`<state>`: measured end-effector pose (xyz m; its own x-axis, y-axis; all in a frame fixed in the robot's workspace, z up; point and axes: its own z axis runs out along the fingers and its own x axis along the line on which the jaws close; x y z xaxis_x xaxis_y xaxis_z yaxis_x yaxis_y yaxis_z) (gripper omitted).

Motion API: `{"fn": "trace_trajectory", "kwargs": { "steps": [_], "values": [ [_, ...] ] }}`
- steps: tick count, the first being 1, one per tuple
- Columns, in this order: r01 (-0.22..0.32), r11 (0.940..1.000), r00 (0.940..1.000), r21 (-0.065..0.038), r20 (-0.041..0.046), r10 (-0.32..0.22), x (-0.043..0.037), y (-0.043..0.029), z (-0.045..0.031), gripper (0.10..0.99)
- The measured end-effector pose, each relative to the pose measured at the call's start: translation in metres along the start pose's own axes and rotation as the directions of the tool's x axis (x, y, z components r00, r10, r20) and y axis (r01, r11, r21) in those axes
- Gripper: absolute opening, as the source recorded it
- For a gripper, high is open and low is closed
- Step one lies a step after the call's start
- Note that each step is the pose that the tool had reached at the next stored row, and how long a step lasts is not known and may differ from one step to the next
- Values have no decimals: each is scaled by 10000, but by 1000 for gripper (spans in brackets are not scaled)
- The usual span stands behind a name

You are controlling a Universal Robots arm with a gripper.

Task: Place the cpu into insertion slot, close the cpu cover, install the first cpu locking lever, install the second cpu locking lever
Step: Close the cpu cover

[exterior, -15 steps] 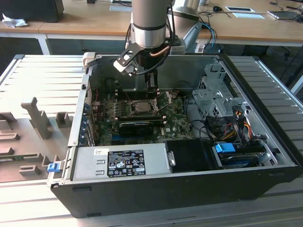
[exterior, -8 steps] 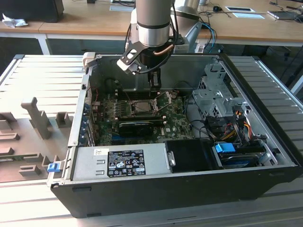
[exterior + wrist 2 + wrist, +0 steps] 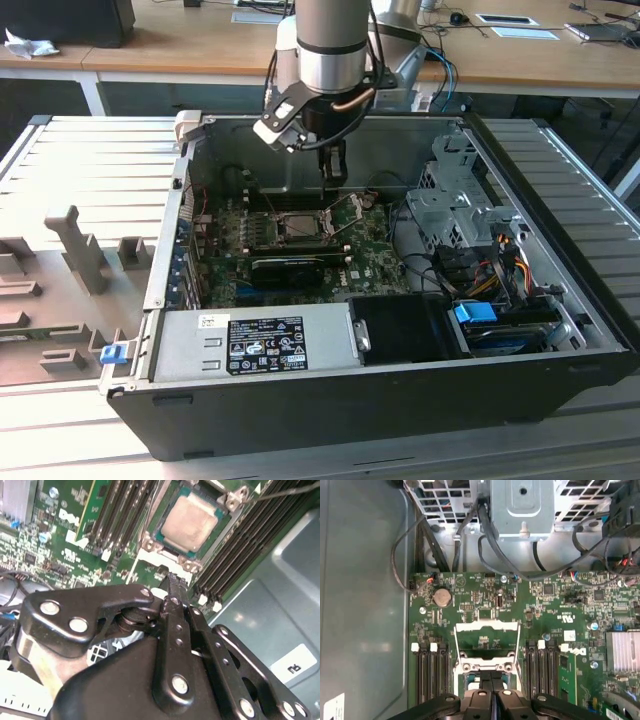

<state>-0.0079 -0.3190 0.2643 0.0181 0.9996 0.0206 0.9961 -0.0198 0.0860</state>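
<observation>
Already the cpu [image 3: 190, 520] sits in the insertion slot [image 3: 150, 544], the gripper [image 3: 333, 172] pressed together, seemingly empty, at the exterior view's upper centre.

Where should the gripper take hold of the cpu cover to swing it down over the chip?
Take the cpu cover by its free crossbar, the edge farthest from its hinge. In the first wrist view it stands open as a thin frame with a large window, so coming from above is probably best, with one finger through the window and the other behind the bar, pinching across the plate's thickness.
</observation>
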Motion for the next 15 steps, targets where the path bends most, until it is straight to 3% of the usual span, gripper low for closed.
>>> {"fn": "trace_trajectory", "kwargs": {
  "steps": [3, 8, 15],
  "values": [
    [-1, 10000, 10000, -3, -5, 1, 1, 29, -8, 106],
    [0, 10000, 10000, -1, -2, 0, 3, 170, 5, 106],
    [-1, 10000, 10000, -1, -2, 1, 4, 216, 10, 106]
  ]
}}
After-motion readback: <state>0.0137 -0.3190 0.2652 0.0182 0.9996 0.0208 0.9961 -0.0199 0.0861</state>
